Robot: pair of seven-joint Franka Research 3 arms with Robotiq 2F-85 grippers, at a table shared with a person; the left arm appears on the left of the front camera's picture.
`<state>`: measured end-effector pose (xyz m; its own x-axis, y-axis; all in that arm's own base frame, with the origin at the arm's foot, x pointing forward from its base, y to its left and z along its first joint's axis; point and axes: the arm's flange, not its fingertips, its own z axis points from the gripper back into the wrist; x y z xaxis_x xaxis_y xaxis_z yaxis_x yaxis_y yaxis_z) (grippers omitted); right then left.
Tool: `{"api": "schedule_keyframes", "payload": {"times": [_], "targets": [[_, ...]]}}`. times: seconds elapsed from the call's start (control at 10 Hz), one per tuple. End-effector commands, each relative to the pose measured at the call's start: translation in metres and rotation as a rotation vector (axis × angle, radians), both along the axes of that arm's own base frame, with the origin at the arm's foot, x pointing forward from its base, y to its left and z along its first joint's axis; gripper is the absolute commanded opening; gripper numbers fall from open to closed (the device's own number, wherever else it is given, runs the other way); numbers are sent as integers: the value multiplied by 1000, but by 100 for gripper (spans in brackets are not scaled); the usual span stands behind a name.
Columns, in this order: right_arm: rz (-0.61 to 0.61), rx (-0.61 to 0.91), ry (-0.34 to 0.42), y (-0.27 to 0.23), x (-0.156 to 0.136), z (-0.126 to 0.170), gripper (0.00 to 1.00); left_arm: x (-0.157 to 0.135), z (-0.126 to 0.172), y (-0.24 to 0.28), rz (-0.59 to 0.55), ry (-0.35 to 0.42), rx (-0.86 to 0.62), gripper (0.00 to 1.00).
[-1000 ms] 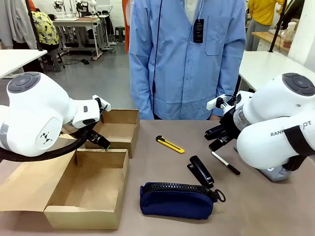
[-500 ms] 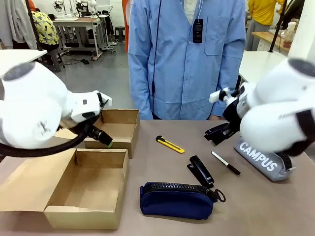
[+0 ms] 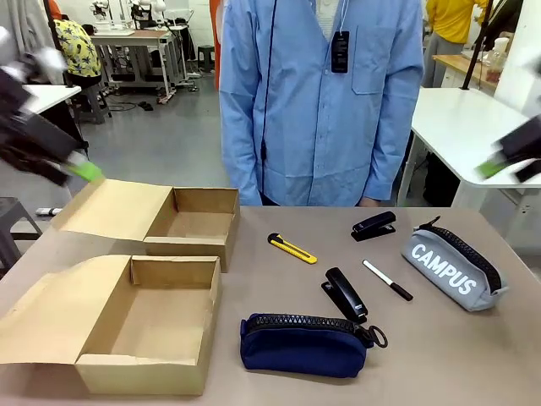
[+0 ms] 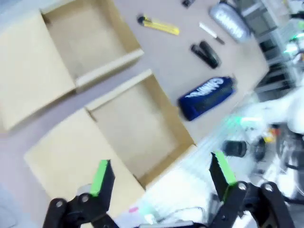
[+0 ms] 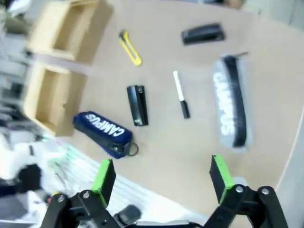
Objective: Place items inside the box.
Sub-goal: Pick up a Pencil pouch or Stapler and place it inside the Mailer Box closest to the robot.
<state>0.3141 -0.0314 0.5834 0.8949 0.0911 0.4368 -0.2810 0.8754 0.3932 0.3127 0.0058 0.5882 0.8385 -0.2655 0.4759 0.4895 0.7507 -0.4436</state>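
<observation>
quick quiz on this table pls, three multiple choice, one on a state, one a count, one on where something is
1. The larger box, nearest the camera, is:
A. shut
B. open and empty
C. open with items inside

2. How many black staplers lie on the table?
A. one
B. three
C. two

3. The utility knife lies:
A. flat on the bare table, right of the boxes
B. inside the larger box
C. across a stapler

Answers:
1 B: its flap lies folded back and its floor shows bare cardboard.
2 C: one lies mid-table and a second lies farther back, toward the far edge.
3 A: it rests on the tabletop past the boxes, touching nothing else.
</observation>
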Motion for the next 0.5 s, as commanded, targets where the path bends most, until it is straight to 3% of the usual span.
{"api": "schedule_keyframes", "payload": {"times": [0.0, 0.1, 0.2, 0.3, 0.4], "targets": [[-196, 296, 15, -112, -11, -21, 100, 37, -16, 113, 129, 140, -371, 100], [-308, 441, 5, -163, -29, -41, 100, 35, -35, 170, 249, 88, -567, 100], [-428, 586, 6, -206, -50, -69, 100, 31, -70, 208, 363, 88, -765, 100], [-525, 637, 5, -226, -65, -89, 100, 28, -101, 216, 480, 88, -847, 100], [-580, 680, -7, -233, -75, -102, 100, 33, -124, 218, 515, 124, -928, 100]]}}
